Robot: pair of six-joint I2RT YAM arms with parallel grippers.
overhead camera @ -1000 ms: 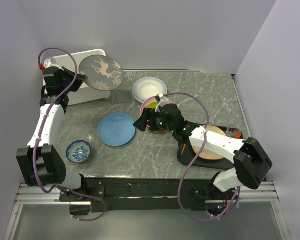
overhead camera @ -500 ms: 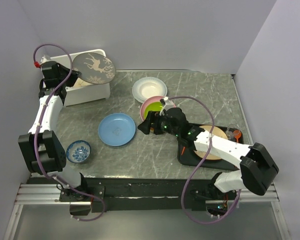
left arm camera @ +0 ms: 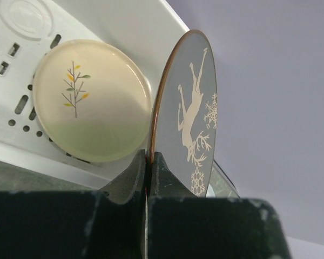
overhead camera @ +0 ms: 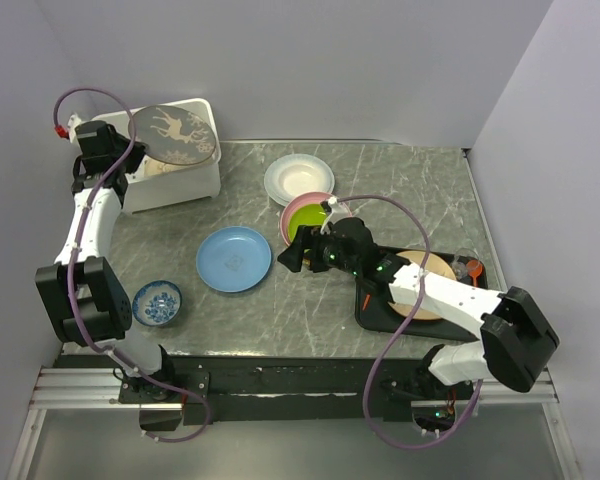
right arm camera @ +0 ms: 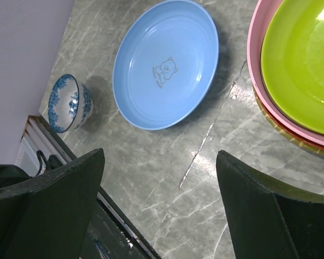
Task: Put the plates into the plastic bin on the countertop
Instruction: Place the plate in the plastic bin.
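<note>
While over one bin (overhead camera: 178, 186), one plate (overhead camera: 173, 134)

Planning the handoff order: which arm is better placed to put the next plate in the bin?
Left. The left gripper is shut on the deer plate over the bin; the right gripper hangs open near the green plate, far from the bin.

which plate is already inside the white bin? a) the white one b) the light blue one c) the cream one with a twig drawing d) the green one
C: the cream twig plate lies on the slotted floor of the white bin; the light blue plate, green plate and white plate sit outside it.
</note>
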